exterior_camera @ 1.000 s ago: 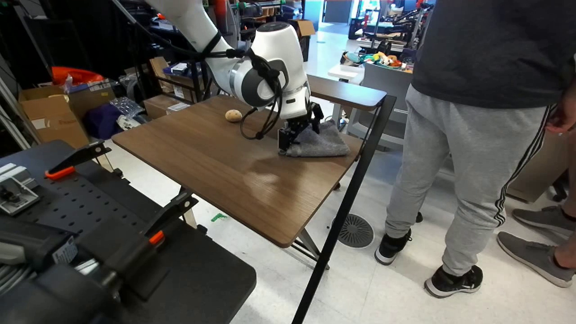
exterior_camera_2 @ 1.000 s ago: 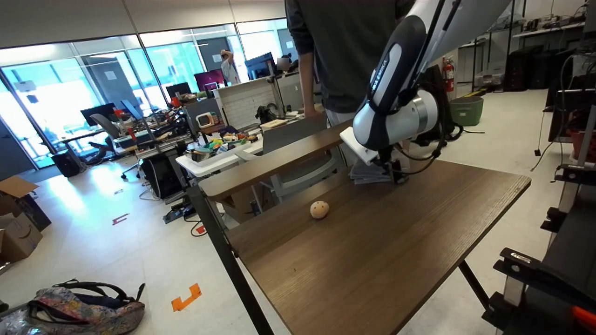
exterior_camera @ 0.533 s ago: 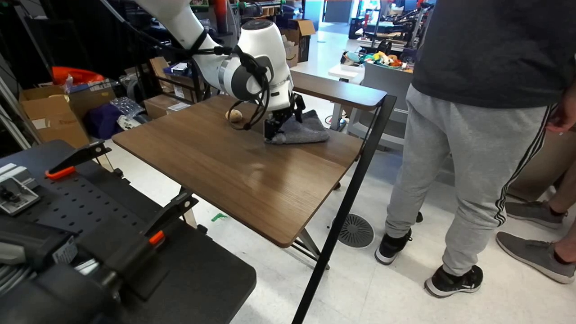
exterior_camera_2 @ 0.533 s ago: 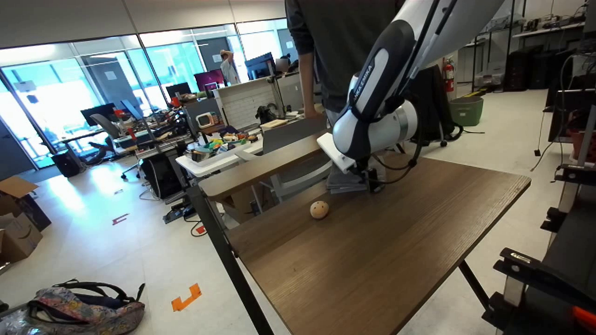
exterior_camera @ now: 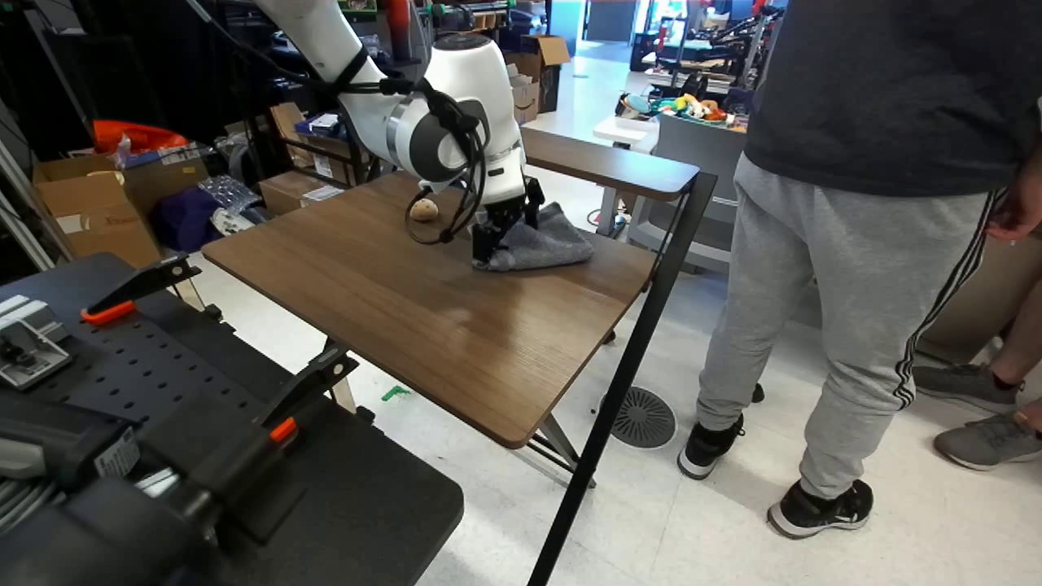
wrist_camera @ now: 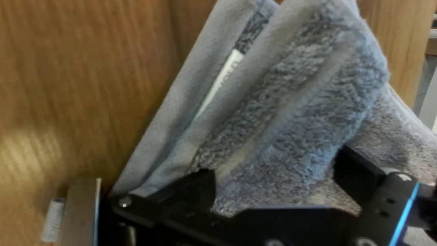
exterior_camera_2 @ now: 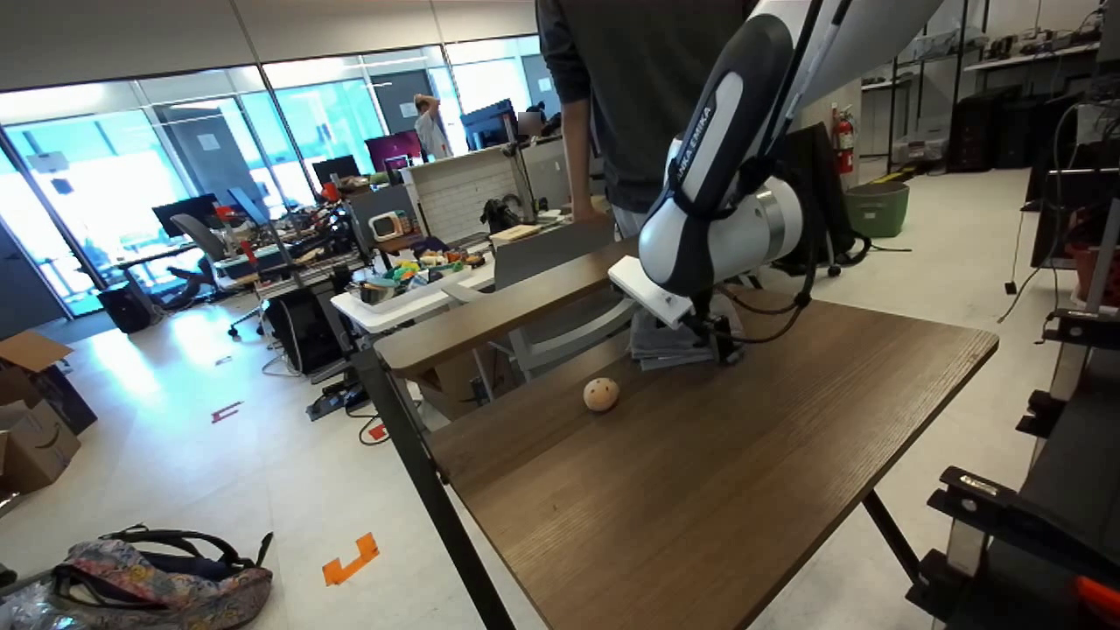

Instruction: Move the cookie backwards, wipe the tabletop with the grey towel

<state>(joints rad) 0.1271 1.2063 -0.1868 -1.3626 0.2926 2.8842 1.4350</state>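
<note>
In both exterior views the cookie, a small round tan lump, rests on the brown wood-grain tabletop. The wrist view does not show it. Folded and rumpled, the grey towel lies on the tabletop beneath my gripper. Seen from the wrist, the gripper has its fingers spread wide over the towel, with cloth showing between them. The fingers touch the towel from above rather than pinching it. A gap separates the towel from the cookie in an exterior view.
A narrower raised wooden shelf runs behind the tabletop, on a black metal frame. A person stands beyond the frame. A black pegboard bench with clamps borders the opposite side. Cables hang in loops from my arm.
Gripper and towel have slid together across the tabletop toward the cookie, then shifted slightly back over the last half second. The cookie has stayed put and the jaws remain wide.
</note>
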